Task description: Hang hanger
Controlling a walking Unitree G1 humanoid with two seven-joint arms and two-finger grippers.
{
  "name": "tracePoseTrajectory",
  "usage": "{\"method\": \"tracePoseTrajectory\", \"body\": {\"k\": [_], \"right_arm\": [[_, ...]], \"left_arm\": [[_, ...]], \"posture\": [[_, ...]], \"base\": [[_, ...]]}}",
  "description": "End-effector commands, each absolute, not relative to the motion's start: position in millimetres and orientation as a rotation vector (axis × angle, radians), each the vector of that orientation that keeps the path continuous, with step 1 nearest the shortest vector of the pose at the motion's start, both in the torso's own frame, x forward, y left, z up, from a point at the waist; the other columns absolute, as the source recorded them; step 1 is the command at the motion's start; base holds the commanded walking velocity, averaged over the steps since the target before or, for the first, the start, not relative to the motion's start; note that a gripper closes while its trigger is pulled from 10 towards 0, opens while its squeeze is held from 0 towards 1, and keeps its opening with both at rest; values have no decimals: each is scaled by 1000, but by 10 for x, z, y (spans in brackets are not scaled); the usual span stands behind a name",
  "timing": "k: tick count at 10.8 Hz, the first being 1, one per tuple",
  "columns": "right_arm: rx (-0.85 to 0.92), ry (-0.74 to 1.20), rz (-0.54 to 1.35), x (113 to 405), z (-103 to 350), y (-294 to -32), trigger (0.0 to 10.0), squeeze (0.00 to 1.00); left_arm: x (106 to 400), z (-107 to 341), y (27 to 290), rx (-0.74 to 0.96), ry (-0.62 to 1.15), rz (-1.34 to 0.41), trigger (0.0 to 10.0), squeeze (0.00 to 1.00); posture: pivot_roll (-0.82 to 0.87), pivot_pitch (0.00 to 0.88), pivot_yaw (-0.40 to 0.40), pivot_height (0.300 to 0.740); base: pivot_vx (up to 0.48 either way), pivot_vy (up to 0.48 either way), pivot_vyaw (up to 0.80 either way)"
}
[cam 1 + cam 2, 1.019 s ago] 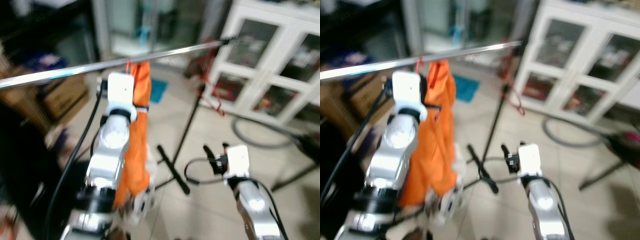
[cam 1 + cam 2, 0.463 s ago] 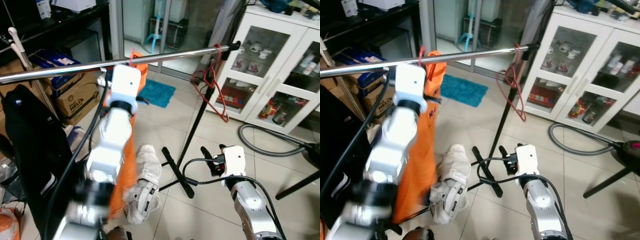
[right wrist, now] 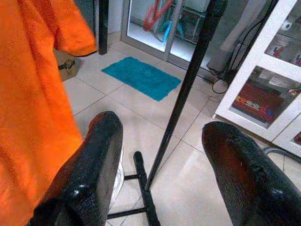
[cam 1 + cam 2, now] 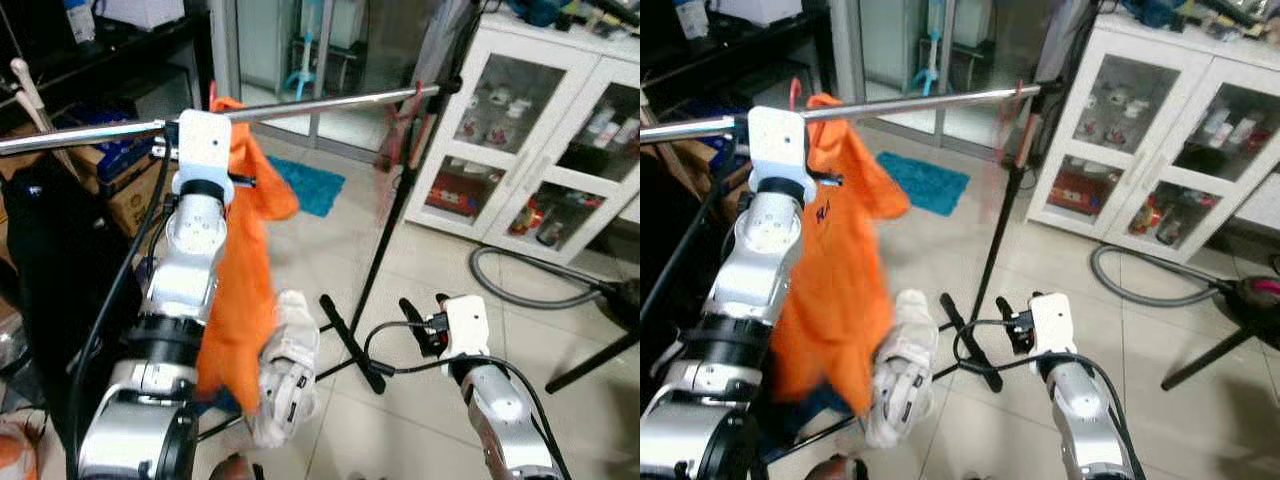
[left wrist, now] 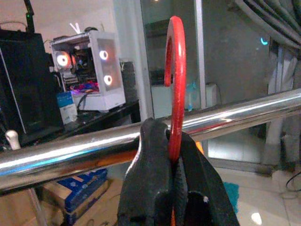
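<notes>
Orange shirt (image 4: pixel 240 290) now swings out toward frame centre; the left gripper (image 5: pixel 171 155), clenched on the red hanger hook (image 5: pixel 175 70), has lifted it above the steel rail (image 5: pixel 235 115); right gripper (image 3: pixel 164 165) idles released.

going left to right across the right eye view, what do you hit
black garment → left arm → orange shirt → white shoe → rack upright → right gripper → white cabinet → grey hose
</notes>
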State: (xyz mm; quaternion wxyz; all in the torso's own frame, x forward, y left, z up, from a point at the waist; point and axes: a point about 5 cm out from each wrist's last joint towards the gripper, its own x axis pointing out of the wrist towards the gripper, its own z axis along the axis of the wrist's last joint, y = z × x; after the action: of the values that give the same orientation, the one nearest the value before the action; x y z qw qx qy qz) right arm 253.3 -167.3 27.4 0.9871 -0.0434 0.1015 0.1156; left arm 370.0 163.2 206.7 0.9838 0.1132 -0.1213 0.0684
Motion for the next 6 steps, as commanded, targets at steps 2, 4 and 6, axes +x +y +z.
{"method": "tracePoseTrajectory", "body": {"k": [2, 4, 6], "right_arm": [[-97, 225, 231, 2517, 247, -1735, 10000, 0], [-101, 228, 241, 2524, 248, -1742, 10000, 0], [-102, 236, 252, 2508, 239, -1743, 10000, 0]], "left_arm": [[3779, 2001, 1772, 130, -201, 212, 10000, 0], [3800, 1848, 1748, 39, -138, 230, 10000, 0], [3778, 1621, 1633, -69, -45, 224, 10000, 0]], "posture": [[13, 0, -75, 740], [8, 0, -79, 740], [5, 0, -79, 740]], "base": [[0, 0, 0], [0, 0, 0], [0, 0, 0]]}}
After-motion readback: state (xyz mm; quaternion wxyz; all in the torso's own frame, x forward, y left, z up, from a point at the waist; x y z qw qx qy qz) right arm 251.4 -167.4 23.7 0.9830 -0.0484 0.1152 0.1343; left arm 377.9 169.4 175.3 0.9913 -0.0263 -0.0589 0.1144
